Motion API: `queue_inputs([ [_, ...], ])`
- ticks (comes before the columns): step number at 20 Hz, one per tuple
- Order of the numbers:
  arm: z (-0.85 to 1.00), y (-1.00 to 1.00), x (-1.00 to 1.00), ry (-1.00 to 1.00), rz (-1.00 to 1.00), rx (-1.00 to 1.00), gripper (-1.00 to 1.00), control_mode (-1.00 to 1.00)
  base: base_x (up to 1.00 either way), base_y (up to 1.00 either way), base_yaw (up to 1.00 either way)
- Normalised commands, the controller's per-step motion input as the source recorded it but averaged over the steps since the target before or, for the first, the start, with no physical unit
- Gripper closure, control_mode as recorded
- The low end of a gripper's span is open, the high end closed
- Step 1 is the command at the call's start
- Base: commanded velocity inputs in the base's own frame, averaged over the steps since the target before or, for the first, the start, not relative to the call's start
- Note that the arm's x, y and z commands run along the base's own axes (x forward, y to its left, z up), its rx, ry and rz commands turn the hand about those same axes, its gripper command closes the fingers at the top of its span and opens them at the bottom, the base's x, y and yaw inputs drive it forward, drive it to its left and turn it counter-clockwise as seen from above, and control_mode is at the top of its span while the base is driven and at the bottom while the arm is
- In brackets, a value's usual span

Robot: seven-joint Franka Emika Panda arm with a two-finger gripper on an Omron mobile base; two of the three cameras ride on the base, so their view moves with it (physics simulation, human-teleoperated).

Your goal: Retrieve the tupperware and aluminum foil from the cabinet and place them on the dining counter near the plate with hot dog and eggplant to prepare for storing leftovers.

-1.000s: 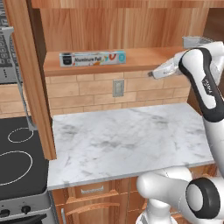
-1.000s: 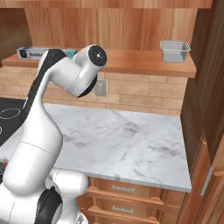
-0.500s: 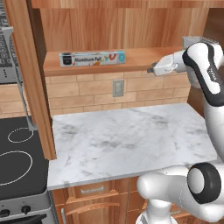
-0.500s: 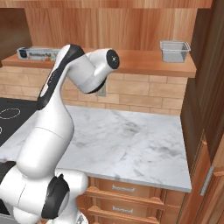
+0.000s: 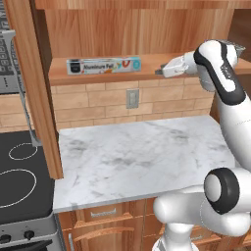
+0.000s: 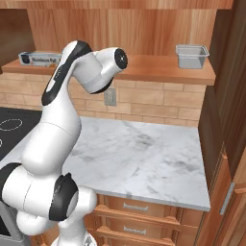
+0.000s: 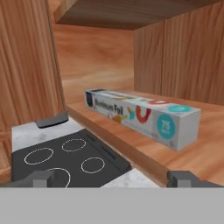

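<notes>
Cabinet (image 5: 147,34): warm brown wood, across the top of both base views; its thick plank shelf runs through the upper middle of each, and an upright side panel drops down the left of the left base view.
Tabletop (image 5: 142,157): white-grey marble slab in the centre of both base views, above wooden drawers; brick backsplash with a wall socket behind it.
Stove (image 5: 19,176): black cooktop with white ring marks, lower left of the left base view, also lower left of the hand view.
Arm: white with dark joints, rising along the right edge of the left base view and through the left half of the right base view, elbow bent at shelf height.
Aluminum foil (image 5: 103,65): long slim carton lying flat on the cabinet shelf, upper centre of the left base view; far upper left in the right base view; in the hand view it lies across the middle, teal end to the right, black end to the left.
Tupperware (image 6: 191,56): small clear greyish tub upright on the shelf, upper right of the right base view, well apart from the foil.
Hand (image 5: 158,72): level with the shelf, upper right of centre in the left base view, pointing toward the foil but apart from it; fingers spread wide, nothing between them.
</notes>
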Motion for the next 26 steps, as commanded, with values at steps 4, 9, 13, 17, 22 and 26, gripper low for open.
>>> queue_inputs([
  [4, 0.05, 0.15, 0.34, 0.0, 0.0, -0.02, -1.0, -1.0, 0.0, 0.0, 0.0],
  [9, 0.0, 0.0, 0.4, 0.02, 0.0, 0.0, -1.0, -1.0, 0.0, 0.0, 0.0],
  [13, 0.01, 0.0, 0.45, 0.0, 0.03, -0.04, -1.0, -1.0, 0.0, 0.0, 0.0],
  [17, 0.0, 0.0, 0.42, 0.0, 0.06, -0.09, -1.0, -1.0, 0.0, 0.0, 0.0],
  [22, 0.0, 0.0, 0.32, 0.0, 0.11, -0.12, -1.0, -1.0, 0.0, 0.0, 0.0],
  [26, 0.0, 0.0, 0.33, 0.0, 0.14, -0.07, -1.0, -1.0, 0.0, 0.0, 0.0],
])
